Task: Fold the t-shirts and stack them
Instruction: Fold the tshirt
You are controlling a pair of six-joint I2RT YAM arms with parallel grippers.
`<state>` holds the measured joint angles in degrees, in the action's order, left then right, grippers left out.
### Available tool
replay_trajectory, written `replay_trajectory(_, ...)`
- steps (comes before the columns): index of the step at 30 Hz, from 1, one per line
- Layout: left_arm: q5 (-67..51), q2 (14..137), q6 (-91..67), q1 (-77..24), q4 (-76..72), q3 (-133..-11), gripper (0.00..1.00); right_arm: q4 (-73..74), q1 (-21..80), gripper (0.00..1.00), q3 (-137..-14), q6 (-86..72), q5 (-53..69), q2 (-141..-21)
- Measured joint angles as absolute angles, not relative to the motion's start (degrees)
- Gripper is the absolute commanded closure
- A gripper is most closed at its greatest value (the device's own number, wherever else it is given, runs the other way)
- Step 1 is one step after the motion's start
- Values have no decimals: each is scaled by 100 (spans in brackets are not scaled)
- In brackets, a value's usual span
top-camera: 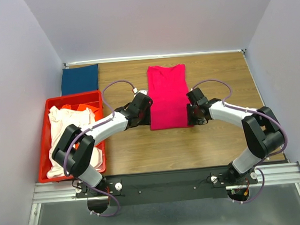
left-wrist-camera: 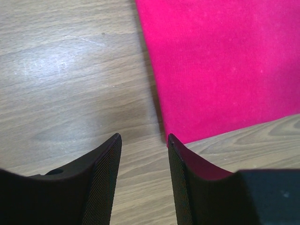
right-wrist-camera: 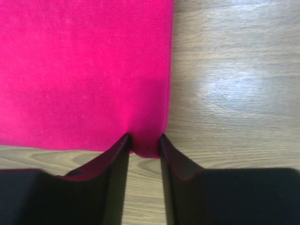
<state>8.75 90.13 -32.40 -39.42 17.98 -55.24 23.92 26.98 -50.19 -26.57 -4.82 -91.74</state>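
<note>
pink shirt [top-camera: 167, 96] lies flat on the bench [top-camera: 142, 154], a long strip. right gripper [right-wrist-camera: 143, 138] pinches its near right corner. left gripper [left-wrist-camera: 143, 138] is open over bare wood just beside the near left corner. step looks like grabbing the hem for a crosswise fold. next: left shifts onto cloth, closes.

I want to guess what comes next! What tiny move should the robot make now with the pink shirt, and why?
Probably the left fingers should slide sideways onto the near corner of the pink shirt and close. That corner lies just outside their open gap, beside one finger, while the right fingers already have the other near corner between them.
</note>
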Motion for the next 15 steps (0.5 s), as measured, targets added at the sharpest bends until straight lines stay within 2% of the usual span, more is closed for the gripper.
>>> replay_trajectory(4, 832, 9080, -3238, -3979, 1811, -5546, 50, 2342, 2744, 87, -5052, -2722, -425, -9236)
replay_trajectory(5, 829, 9100, -3240, -3990, 1820, -5559, 50, 2333, 2762, 96, -5063, -2733, -429, -9242)
replay_trajectory(6, 827, 9131, -3238, -4012, 1833, -5575, 50, 2327, 2783, 99, -5063, -2733, -436, -9247)
replay_trajectory(15, 829, 9487, -3260, -4250, 2069, -5898, 49, 2342, 2853, 99, -5094, -2694, -515, -9264)
